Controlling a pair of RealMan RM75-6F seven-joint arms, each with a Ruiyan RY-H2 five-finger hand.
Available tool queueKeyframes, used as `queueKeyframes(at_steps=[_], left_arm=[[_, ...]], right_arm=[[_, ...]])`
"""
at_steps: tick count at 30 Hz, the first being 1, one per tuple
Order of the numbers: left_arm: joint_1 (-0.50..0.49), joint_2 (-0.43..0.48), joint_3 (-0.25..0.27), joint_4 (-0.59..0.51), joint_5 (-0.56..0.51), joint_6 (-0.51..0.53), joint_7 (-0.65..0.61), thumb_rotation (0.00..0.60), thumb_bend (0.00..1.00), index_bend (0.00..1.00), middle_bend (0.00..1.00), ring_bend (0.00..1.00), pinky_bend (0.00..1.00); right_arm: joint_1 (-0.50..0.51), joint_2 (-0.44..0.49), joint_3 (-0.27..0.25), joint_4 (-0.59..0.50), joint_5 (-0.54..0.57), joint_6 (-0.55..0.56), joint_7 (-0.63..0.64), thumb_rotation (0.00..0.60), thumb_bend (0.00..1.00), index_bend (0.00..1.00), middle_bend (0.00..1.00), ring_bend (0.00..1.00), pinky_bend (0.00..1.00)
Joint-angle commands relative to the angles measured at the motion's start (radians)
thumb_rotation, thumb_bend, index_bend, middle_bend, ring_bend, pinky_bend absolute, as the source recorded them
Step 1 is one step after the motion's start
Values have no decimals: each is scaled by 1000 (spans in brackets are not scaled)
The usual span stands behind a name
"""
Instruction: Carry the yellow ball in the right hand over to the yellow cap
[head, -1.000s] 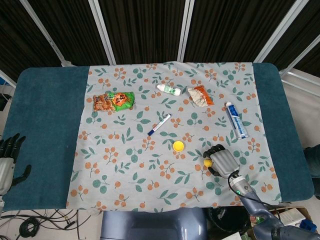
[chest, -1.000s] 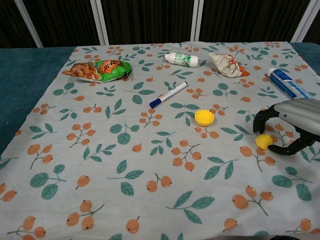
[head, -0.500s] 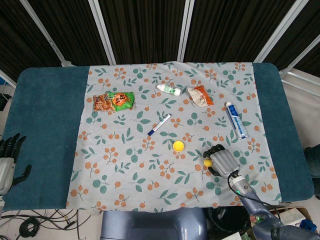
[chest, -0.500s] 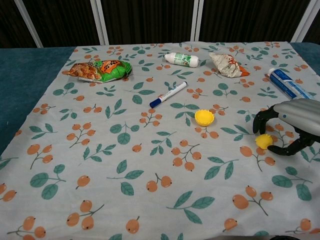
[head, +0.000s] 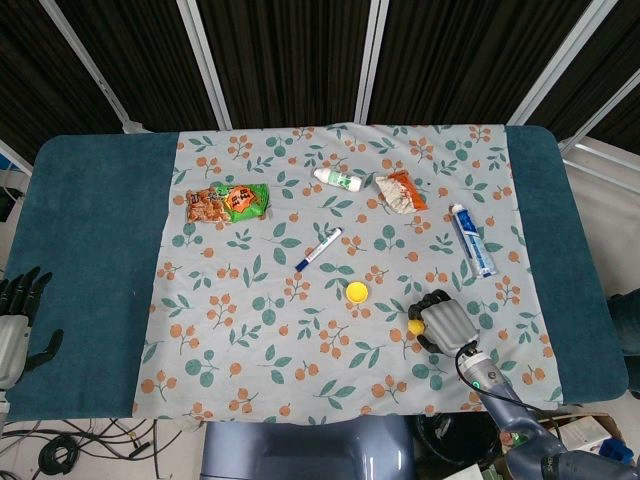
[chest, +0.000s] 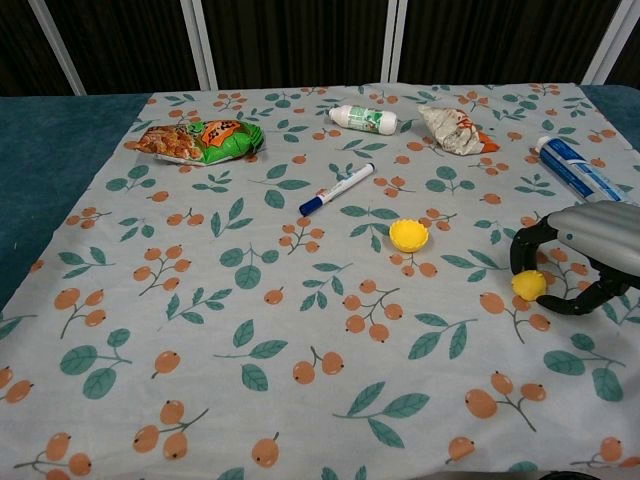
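Observation:
The yellow ball (chest: 528, 285) sits low over the flowered cloth at the right, also visible from the head view (head: 414, 325). My right hand (chest: 590, 245) (head: 445, 322) grips it, a dark finger and the thumb curled around its sides. The yellow cap (chest: 408, 235) (head: 356, 291) lies open side up on the cloth, a short way to the left of the ball and slightly farther back. My left hand (head: 15, 320) hangs over the table's left end, fingers apart and holding nothing.
A blue marker (chest: 336, 189) lies behind the cap. A toothpaste tube (chest: 575, 166) lies behind my right hand. A crumpled wrapper (chest: 455, 130), a white bottle (chest: 364, 118) and a snack bag (chest: 198, 140) line the back of the cloth.
My right hand's finger and thumb have drawn in tighter around the ball, and the hand has edged slightly right. The cap and the left hand have not moved.

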Motion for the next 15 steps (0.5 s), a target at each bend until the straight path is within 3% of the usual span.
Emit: queueKeyframes(at_steps=[1, 8, 15], left_arm=[[0, 0, 0, 0, 0, 0, 0, 600, 372, 26, 0, 0, 0], [0, 1, 1, -2, 1, 0, -2, 600, 372, 26, 0, 0, 0], [0, 2, 0, -3, 1, 0, -5, 600, 372, 26, 0, 0, 0]], right_arm=[[1, 0, 2, -1, 1, 0, 0, 600, 307, 480, 436, 268, 197], [7, 16, 13, -29, -5, 11, -5, 600, 308, 484, 438, 269, 197], [48, 83, 66, -131, -5, 16, -69, 600, 308, 484, 438, 269, 196]])
